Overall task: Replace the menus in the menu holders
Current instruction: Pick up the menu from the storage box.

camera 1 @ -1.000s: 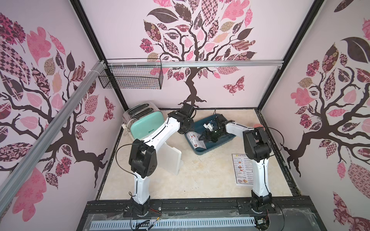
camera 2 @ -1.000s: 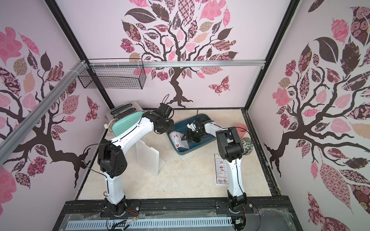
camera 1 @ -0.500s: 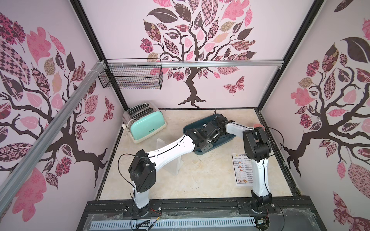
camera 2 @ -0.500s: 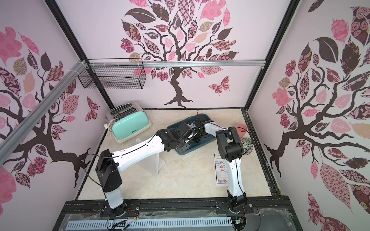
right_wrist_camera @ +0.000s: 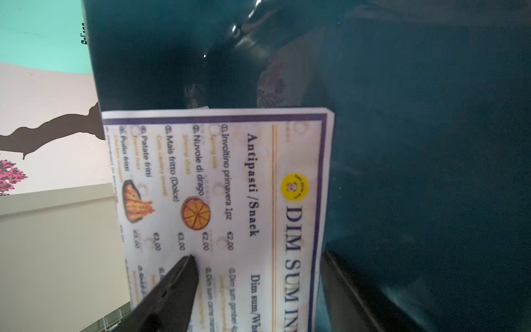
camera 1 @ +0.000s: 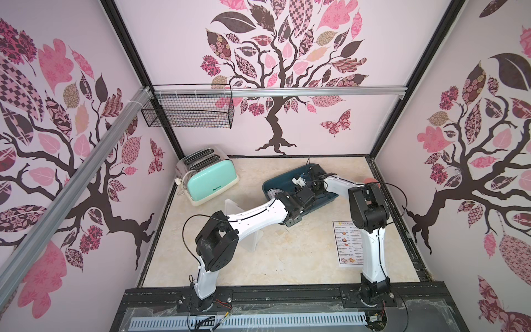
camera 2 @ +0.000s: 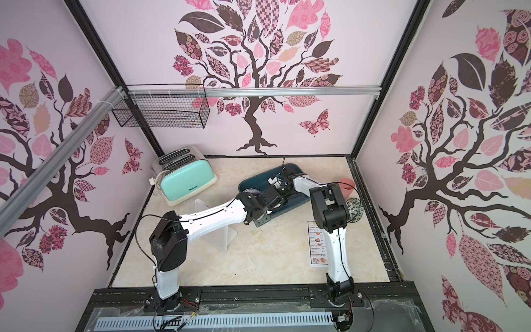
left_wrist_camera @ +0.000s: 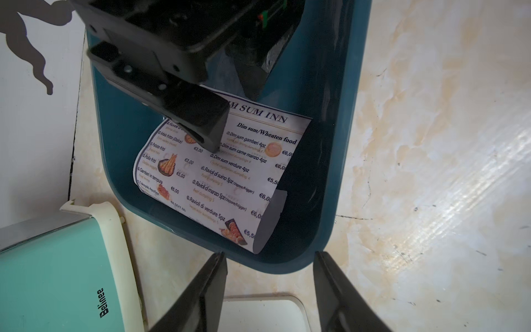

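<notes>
One menu lies curled inside the dark teal tub, its "DIM SUM INN" heading towards my right gripper. That gripper is down in the tub and open. One finger rests on the sheet's face and the other stands past its top edge. My left gripper hovers open and empty over the tub's near end. A second menu lies flat on the table beside the right arm's base. The clear menu holder stands under the left forearm, with no sheet visible in it.
A mint toaster stands at the back left. A wire basket hangs on the back wall. By the right wall are a pink cup and a patterned disc. The tub sits at the back, centre-right.
My left arm has swung from beside the toaster across to the tub's near end and is still moving. The right gripper has stayed in the tub.
</notes>
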Robot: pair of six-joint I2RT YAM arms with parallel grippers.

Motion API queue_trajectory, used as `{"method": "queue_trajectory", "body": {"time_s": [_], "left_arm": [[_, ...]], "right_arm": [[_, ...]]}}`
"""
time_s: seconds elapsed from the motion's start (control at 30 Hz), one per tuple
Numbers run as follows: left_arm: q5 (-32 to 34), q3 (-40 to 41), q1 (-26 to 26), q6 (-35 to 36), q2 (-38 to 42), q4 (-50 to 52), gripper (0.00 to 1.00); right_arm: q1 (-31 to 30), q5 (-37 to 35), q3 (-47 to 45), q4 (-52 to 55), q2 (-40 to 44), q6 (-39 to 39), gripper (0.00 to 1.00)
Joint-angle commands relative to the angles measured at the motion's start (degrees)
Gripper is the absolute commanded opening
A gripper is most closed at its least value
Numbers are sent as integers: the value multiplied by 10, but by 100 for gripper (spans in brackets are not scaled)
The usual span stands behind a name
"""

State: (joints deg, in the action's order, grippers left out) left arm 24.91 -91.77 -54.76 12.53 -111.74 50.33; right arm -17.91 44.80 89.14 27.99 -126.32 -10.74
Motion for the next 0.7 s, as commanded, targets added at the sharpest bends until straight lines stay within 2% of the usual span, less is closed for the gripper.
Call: {"method": "queue_trajectory", "body": {"time_s": [0.0,0.67], "left_arm": [[43,3,-3,5,-13,-6,54],[84,47,-2,37,-37,-67,47]], "right_arm": [[-1,-42,-16,40,-36,-4,73],[-1,-39,-34,32,-27,-11,73]]}}
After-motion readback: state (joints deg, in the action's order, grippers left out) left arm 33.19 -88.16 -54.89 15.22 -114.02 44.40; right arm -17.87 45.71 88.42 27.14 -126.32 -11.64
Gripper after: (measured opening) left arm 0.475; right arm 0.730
